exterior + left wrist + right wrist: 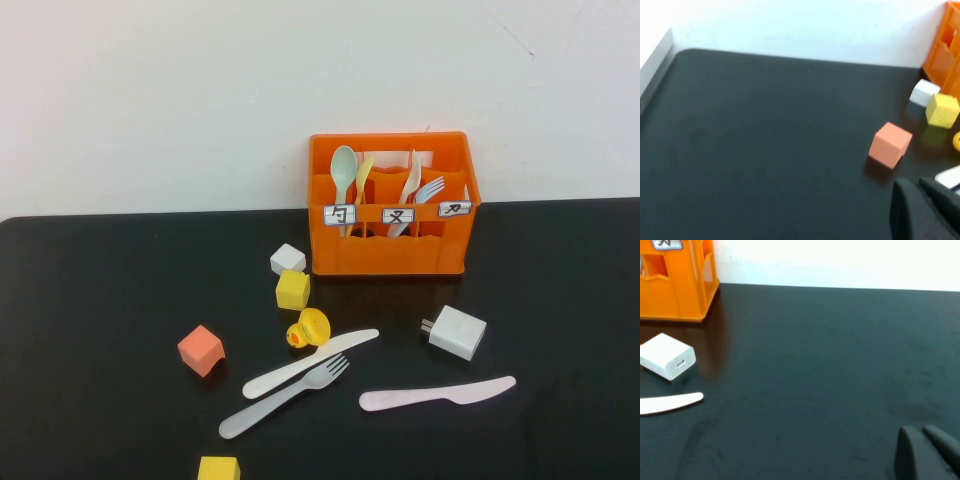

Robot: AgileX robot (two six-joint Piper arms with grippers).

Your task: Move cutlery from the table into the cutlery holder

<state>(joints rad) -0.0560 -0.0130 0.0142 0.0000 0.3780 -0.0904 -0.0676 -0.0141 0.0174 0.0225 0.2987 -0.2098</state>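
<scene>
While both grippers (925, 210) (925, 455) closed, slim pale cutlery (310, 362) lies flat.

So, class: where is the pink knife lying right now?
In the high view, the pink knife lies flat on the table, right of centre, in front of the white charger and right of the fork.

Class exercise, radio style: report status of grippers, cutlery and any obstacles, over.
Left gripper shut, right gripper shut, both parked off the work. Cream knife, grey fork, pink knife on table; holder waiting. Duck touches cream knife.
</scene>
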